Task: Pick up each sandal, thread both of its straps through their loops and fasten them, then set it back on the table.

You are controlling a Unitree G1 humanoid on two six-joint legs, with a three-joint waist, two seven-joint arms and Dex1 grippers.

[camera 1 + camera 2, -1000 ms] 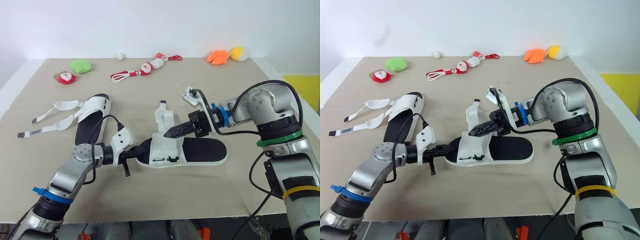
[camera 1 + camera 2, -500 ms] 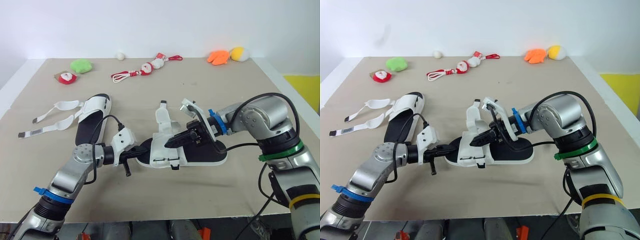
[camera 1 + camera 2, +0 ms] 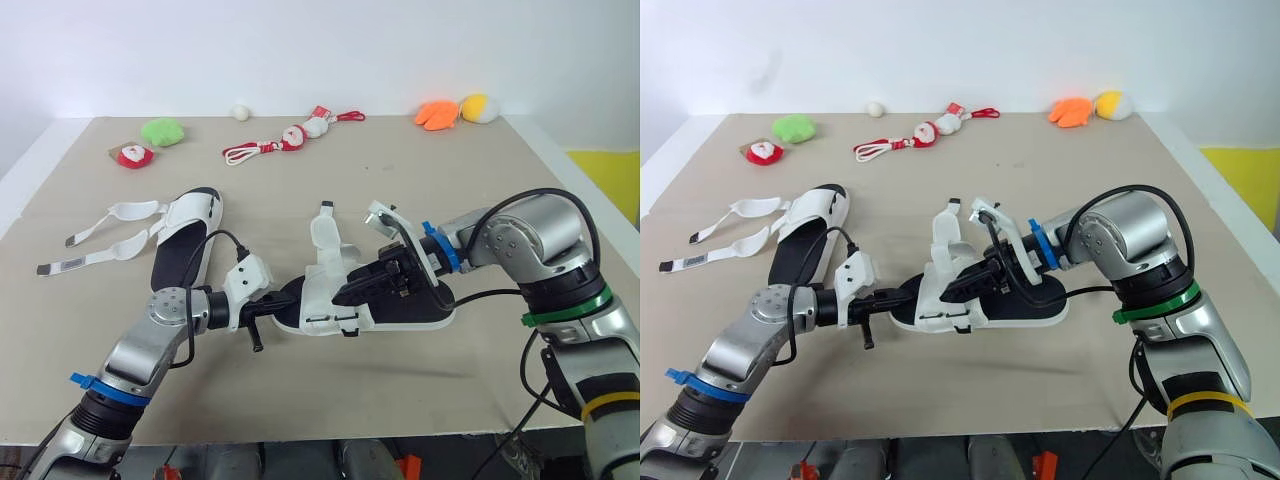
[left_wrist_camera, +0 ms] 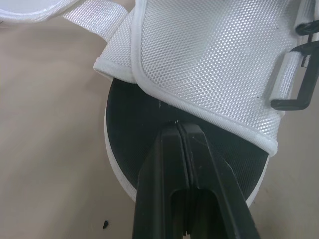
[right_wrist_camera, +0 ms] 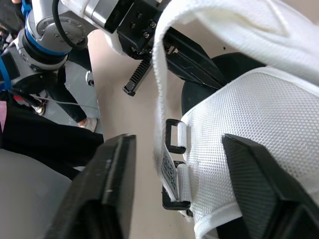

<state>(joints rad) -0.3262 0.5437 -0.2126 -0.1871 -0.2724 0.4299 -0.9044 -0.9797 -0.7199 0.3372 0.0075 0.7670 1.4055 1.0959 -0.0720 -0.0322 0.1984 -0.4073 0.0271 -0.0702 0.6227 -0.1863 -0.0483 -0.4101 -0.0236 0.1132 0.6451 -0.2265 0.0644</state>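
Beige tabletop [image 3: 420,170] carries a white-mesh, black-soled sandal [image 3: 405,308]. Left gripper [image 4: 180,128] is pressed closed over its toe insole. Right gripper [image 5: 175,149] is spread wide astride the mesh upper; contact there cannot be made out.

No text, number or brand is legible in any view. The sewn tab [image 5: 169,174] on the strap of the middle sandal [image 3: 427,314] carries print too blurred to read. The grey strap ends [image 3: 60,268] of the left sandal [image 3: 186,244] show marks too small to read.
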